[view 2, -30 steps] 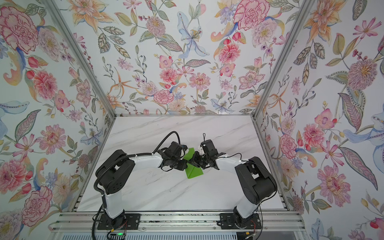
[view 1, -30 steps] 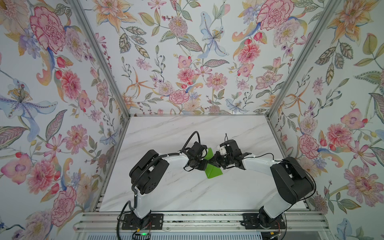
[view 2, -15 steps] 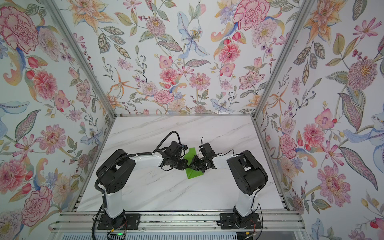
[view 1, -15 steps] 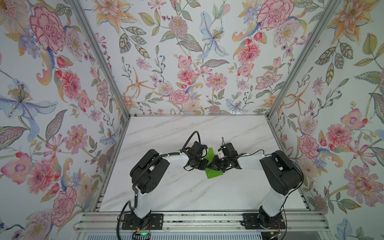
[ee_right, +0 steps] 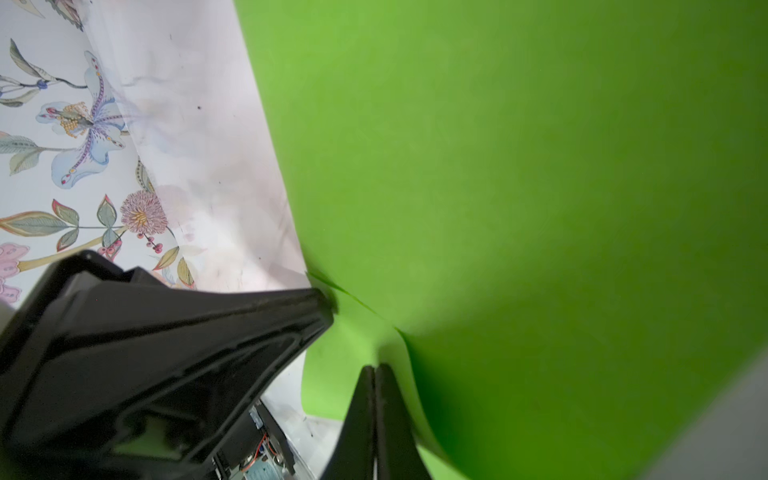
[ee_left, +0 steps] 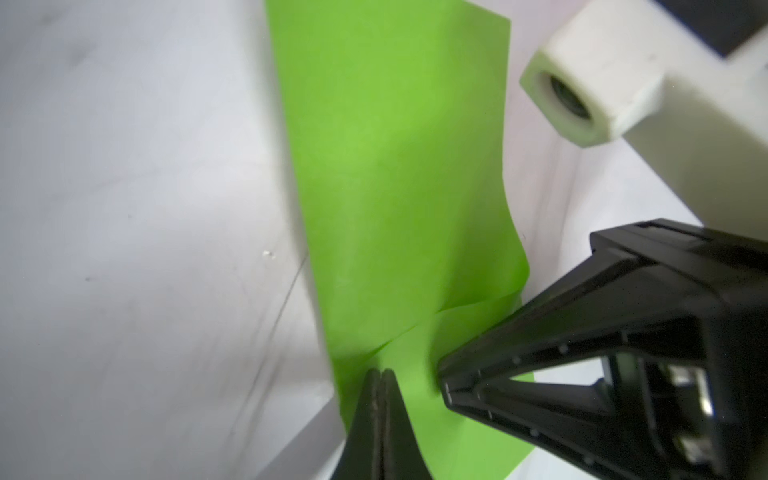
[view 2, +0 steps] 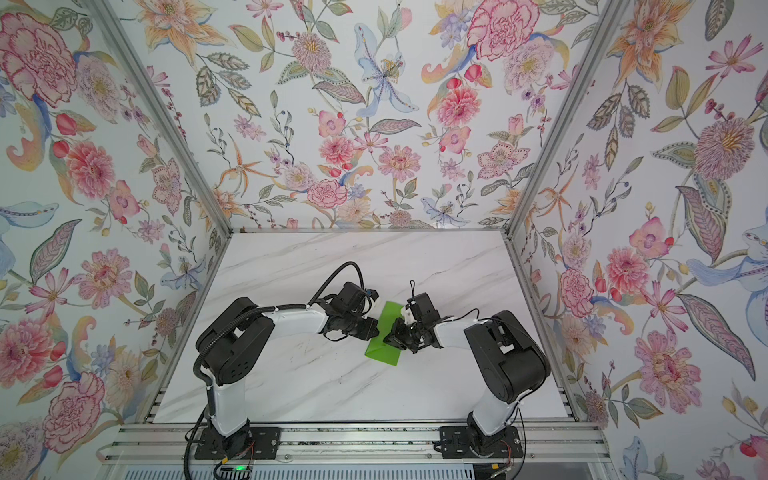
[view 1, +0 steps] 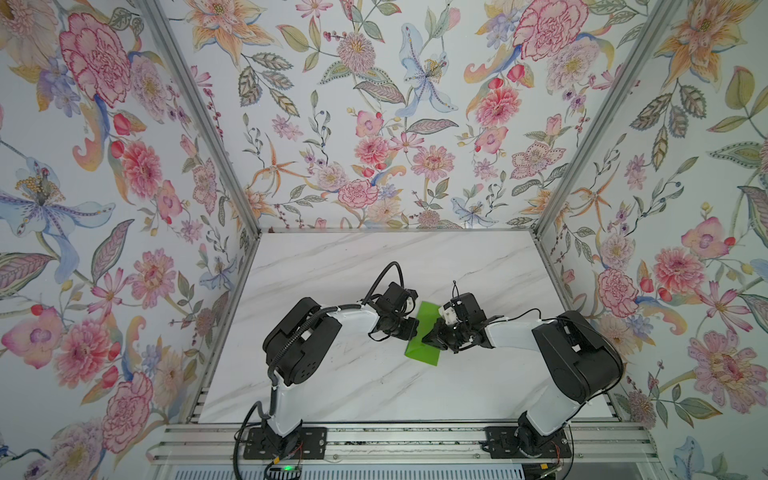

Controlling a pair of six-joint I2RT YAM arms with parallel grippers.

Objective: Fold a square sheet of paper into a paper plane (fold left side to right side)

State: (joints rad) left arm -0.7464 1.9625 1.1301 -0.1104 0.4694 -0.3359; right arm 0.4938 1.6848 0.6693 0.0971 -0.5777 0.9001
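Note:
The square sheet of paper is bright green and lies as a narrow folded strip at the middle of the marble table. Both grippers meet over its middle. My left gripper is shut, and in the left wrist view its tip rests on the paper beside a short crease. My right gripper is also shut. In the right wrist view its tip presses on the paper, which curls up beside it. Nothing shows between either pair of jaws.
Floral walls enclose the table on three sides. An aluminium rail with both arm bases runs along the front edge. The right arm's white camera housing hangs close over the paper's far edge.
The right gripper has come down and moved a little toward the front over the paper. The left arm has stayed put.

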